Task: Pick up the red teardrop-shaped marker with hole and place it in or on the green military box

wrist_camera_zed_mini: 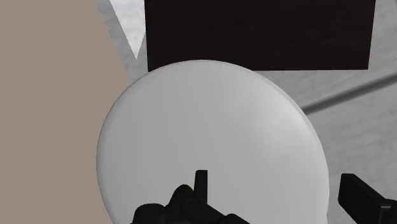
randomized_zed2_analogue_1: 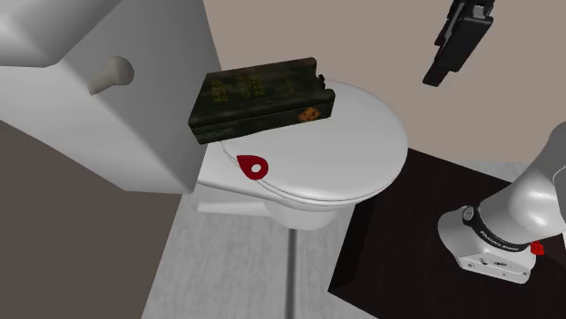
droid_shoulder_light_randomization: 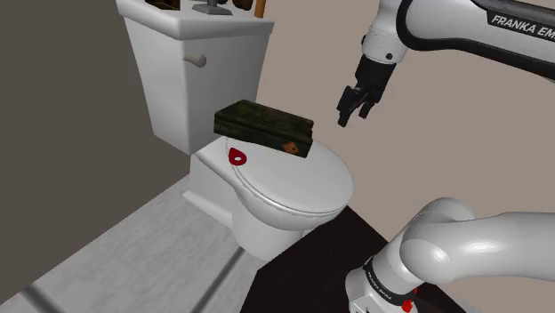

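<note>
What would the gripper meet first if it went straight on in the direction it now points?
Most likely the bare white toilet lid, which lies straight ahead in the wrist view. The gripper hangs in the air, well apart from the red marker and the green box. Depth is uncertain.

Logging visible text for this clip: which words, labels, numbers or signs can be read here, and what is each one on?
"FRANKA EM", cut off at the picture's edge: on the white robot arm.
Yellowish markings on the lid of the dark green rectangular box: too blurred to read.
Small print on the dark ring at the arm's base: too small to read.
</note>
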Robot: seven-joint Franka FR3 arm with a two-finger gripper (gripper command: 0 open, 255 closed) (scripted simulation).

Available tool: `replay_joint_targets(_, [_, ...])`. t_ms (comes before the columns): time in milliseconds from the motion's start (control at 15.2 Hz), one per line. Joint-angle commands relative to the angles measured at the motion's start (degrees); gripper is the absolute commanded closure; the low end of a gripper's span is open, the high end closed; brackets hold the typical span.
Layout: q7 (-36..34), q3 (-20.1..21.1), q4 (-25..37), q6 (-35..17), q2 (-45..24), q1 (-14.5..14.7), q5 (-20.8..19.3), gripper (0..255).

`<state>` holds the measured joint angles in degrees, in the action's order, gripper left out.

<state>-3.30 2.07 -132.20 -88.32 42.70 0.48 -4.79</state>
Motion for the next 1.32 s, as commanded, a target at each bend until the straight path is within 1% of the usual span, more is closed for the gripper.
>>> replay_joint_targets(0, [0.00,0.00,0.00,0.00,0.00,0.00,0.00,0])
replay_joint_targets(330, [-4.60,2.91,-1.23,-8.11,-7.29,0.33,1.08,0])
replay_joint_targets(594, [-8.28,5.17,-0.75,-14.22,-14.23,0.41,1.30,0])
replay_joint_targets(924, [-13.04,7.78,1.71,-20.99,-23.99,0.32,0.53,0])
replay_joint_targets(1254, [-18.08,9.89,6.20,-26.38,-34.61,0.31,-1.57,0])
